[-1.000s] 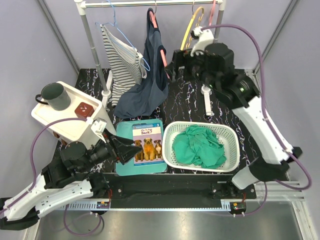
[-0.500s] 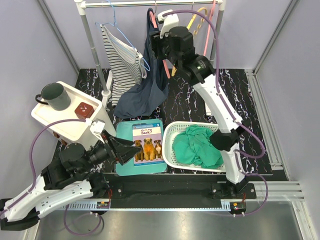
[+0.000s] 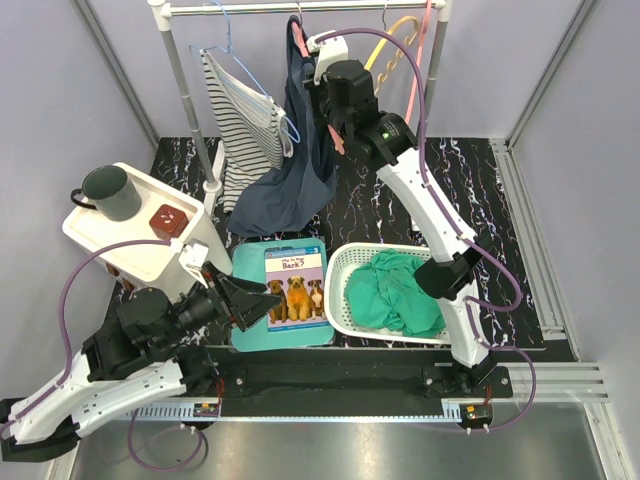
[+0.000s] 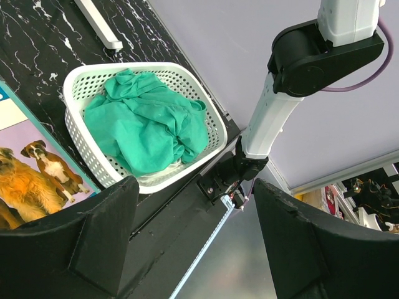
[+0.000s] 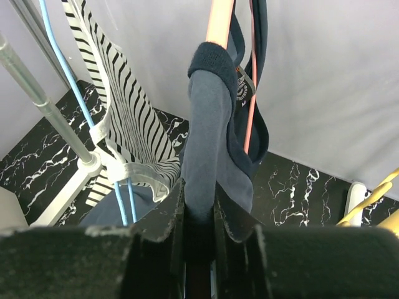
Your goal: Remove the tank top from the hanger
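Right fingers (image 5: 173,215) pinched on tank top (image 5: 202,137) edge below hanger (image 5: 219,22); left fingers (image 4: 93,243) wide apart, empty.

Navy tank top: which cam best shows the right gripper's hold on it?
Right wrist: tank top fabric sits pinched in the right gripper. Top external shows most of the garment, but the wrist hides the pinch. Left wrist misses it.

striped top (image 3: 238,112) close left of tank top (image 3: 303,160)

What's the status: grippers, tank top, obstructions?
Right gripper shut on tank top, garment on hanger. Left gripper open, held high. Striped top hangs close beside.
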`<state>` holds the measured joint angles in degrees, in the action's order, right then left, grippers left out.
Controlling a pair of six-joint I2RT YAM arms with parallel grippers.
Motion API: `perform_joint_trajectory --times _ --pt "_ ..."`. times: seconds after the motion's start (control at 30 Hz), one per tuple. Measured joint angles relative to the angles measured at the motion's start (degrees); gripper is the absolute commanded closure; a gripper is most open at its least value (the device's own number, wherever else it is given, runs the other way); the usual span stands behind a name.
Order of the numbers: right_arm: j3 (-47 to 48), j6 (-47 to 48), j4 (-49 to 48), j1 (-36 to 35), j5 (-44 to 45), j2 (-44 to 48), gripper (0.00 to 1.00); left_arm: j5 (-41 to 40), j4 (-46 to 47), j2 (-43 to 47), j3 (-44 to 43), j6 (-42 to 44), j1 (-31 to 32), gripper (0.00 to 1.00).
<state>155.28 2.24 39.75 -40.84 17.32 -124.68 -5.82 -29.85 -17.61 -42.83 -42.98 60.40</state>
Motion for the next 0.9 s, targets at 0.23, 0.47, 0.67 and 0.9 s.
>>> perform_joint_trajectory --times 0.23,0.47,0.67,0.9 --pt "-1.2 -2.3 0.1 0.0 -0.5 2.3 1.00 0.0 0.0 0.0 0.2 -0.6 0.0 0.22" --pt "-8.5 -5.4 -0.1 0.0 -2.1 12.7 1.00 0.1 0.0 0.1 0.2 -0.8 0.0 0.22" --pt "-26.3 -9.3 -2.3 0.0 -8.3 26.9 1.00 1.7 0.6 -3.3 -1.9 0.2 0.0 0.22" --pt "-60.1 -12.7 -10.0 -0.3 -17.0 49.5 1.00 5.0 5.2 -14.6 -12.2 4.0 0.0 0.22"
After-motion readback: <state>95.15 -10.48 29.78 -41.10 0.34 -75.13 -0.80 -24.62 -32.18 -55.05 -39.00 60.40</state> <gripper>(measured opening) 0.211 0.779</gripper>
